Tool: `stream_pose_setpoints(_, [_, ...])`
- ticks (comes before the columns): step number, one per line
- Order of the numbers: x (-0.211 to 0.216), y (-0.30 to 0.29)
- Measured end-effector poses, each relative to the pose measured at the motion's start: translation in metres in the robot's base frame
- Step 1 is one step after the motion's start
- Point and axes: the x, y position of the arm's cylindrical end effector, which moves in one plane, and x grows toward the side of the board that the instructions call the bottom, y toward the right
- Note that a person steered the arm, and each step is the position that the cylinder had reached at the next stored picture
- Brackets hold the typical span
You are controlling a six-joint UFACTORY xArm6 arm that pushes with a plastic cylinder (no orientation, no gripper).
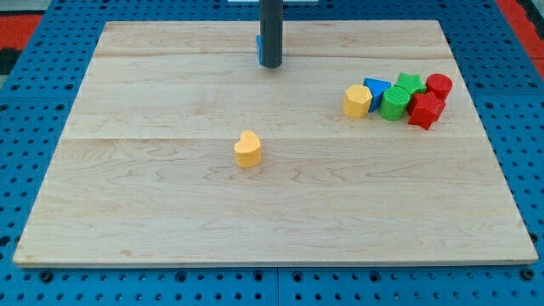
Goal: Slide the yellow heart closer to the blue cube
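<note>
Light wooden plank tabletop (170, 212) on a blue perforated base (25, 153).

Nearest the view's bottom: yellow heart-shaped block (247, 149), standing alone, roughly mid-tabletop, touching nothing. Taken as landmark.

Up and well off toward the view's right of the heart: tight cluster of small blocks. Yellow rounded block (358, 100) on the cluster's left edge, closest to the heart. Just beyond it, blue triangular block (376, 86). Then green rounded block (394, 103), with a green star-like block (410, 82) behind it. Farthest right from the heart: red star-like block (424, 110) and red cylinder (439, 85). All packed close, neighbours appearing to touch.

Beyond the heart, toward the view's top and only slightly right of it: dark straight rod, my tip (270, 65) down at the tabletop. Well apart from the heart. Blue cube (258, 49) mostly hidden behind the rod, only a sliver showing at the rod's left side; tip right against or just in front of it, contact impossible to confirm.

No gripper on this arm, only the rod; nothing held.
</note>
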Motion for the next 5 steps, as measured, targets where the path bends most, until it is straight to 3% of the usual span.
stream_pose_setpoints(2, [-0.05,-0.001])
stream_pose_setpoints(5, [0.037,-0.016])
